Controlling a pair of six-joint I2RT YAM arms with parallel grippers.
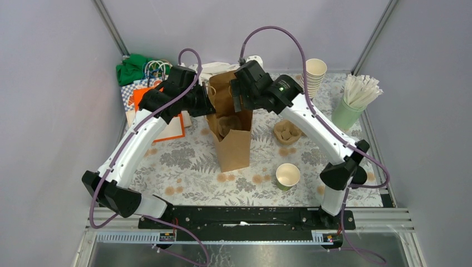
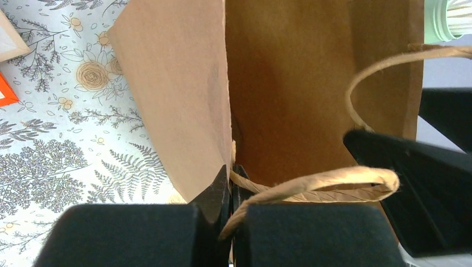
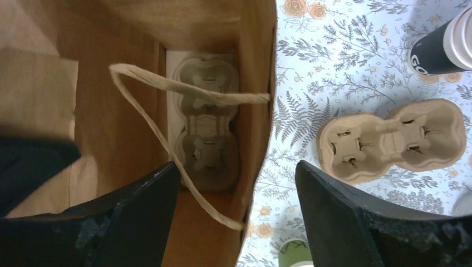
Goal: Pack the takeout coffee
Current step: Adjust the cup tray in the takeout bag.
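Note:
A brown paper bag [image 1: 234, 139] stands open mid-table. My left gripper [image 1: 210, 105] [image 2: 231, 181] is shut on the bag's left rim, with the twisted paper handle [image 2: 311, 183] caught beside its fingers. My right gripper [image 1: 241, 103] [image 3: 238, 166] hangs open over the bag's mouth and straddles its right wall, one finger inside and one outside. A pulp cup carrier [image 3: 205, 119] lies at the bottom of the bag. A green takeout coffee cup [image 1: 288, 176] with a white inside stands lidless on the table. A dark cup [image 3: 437, 50] shows at the edge of the right wrist view.
A second pulp carrier [image 1: 287, 132] [image 3: 392, 139] lies right of the bag. A stack of cream cups [image 1: 314, 75] and a pale green cup of white sticks [image 1: 356, 100] stand at the back right. Green cloth [image 1: 132, 68] and orange-and-white packets [image 1: 167, 119] sit at the back left.

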